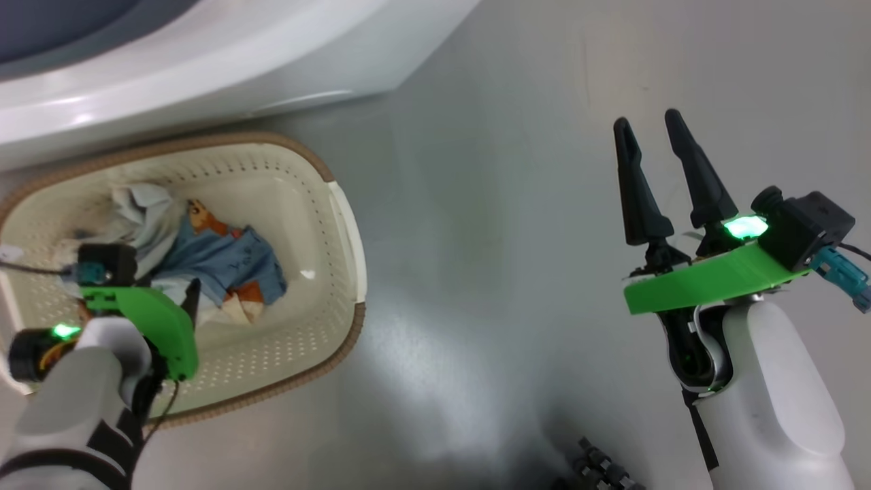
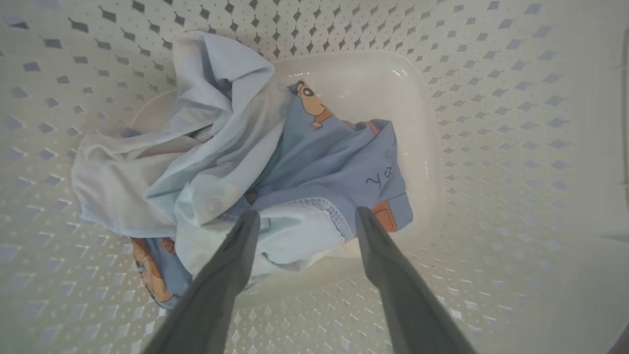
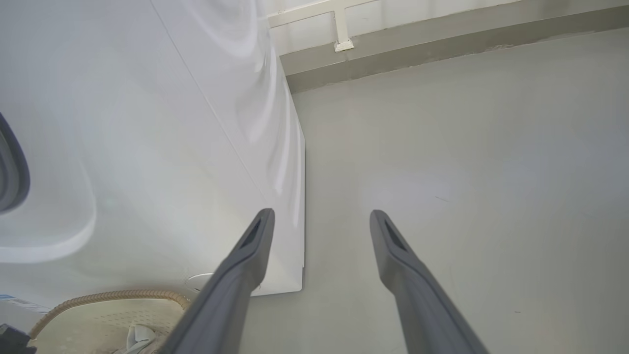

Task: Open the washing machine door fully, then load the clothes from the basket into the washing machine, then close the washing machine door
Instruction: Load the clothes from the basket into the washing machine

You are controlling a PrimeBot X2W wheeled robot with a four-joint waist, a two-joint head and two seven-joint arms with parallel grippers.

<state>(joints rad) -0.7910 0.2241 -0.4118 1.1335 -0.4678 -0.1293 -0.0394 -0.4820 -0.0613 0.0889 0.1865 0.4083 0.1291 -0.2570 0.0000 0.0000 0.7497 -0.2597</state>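
The cream basket [image 1: 343, 224] with its brown rim stands on the floor right before the white washing machine [image 1: 204, 75]. Inside lie the clothes [image 1: 224, 262], light blue and pale fabric with orange bear prints. My left gripper [image 1: 187, 299] reaches down into the basket. In the left wrist view it [image 2: 307, 216] is open, fingertips just over the clothes [image 2: 314, 162], nothing between them. My right gripper [image 1: 646, 122] hangs open and empty over bare floor to the right. Its wrist view shows the gripper [image 3: 320, 216] beside the washing machine's front [image 3: 147, 147]. The washing machine door is partly in view.
Grey floor [image 1: 490, 238] spreads between the basket and my right arm. A dark ridged part [image 1: 599, 469] shows at the bottom edge. The wall's base [image 3: 442, 44] runs behind the machine. The basket's rim [image 3: 108, 296] sits at the machine's foot.
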